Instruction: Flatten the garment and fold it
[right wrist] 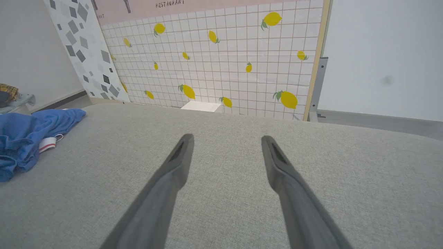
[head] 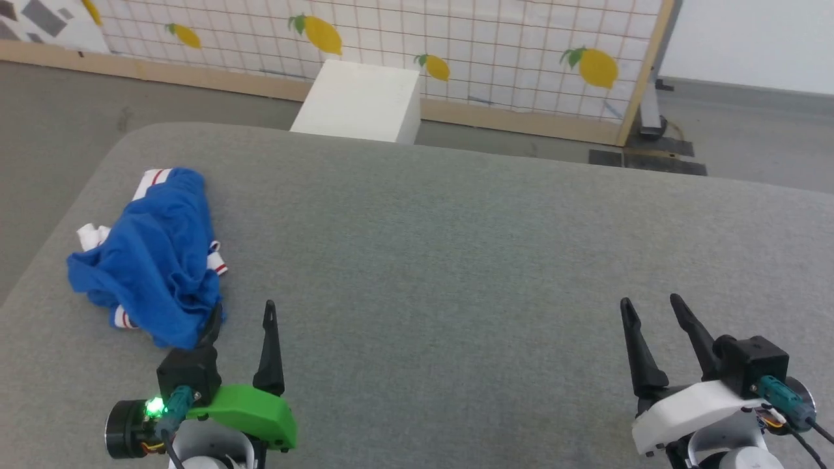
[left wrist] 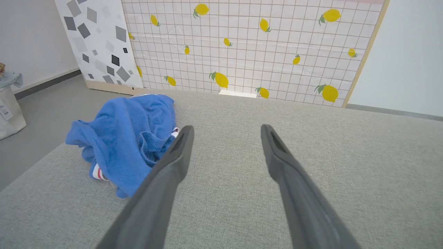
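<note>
- fingers (left wrist: 166, 173) of the left gripper (head: 242, 309) are spread wide with nothing between them. its left finger crosses the near edge of the shirt (head: 156, 254) in the head view, and i cannot tell whether it touches the cloth or hangs just beside it.
- fingers of the right gripper (head: 651, 299) are spread just as wide and bare, at about four o'clock on the table (head: 456, 215), well apart from the shirt.
- the shirt lies in a crumpled heap at about nine o'clock on the table, near the left edge. the blue body is on top, and bits of white, red-striped sleeve poke out at the heap's twelve, three and seven o'clock sides.
- by the look of it, flattening has not begun, and the next move is likely to be choosing a hold on the heap.
- risk: the cloth is bunched, so a pinch at the near edge may catch several layers at once, and a lift would raise a lump instead of opening it.
- risk: the floor (head: 39, 130) lies just beyond the heap at nine o'clock, so a tug that way could slide the shirt off the table.
- risk: no hem or shoulder shows plainly, so a hold may land on a sleeve and twist the shirt as it spreads.
- risk: the right gripper must cross toward nine o'clock to help, and both grippers closing on one small heap could knock their fingers together.
</note>
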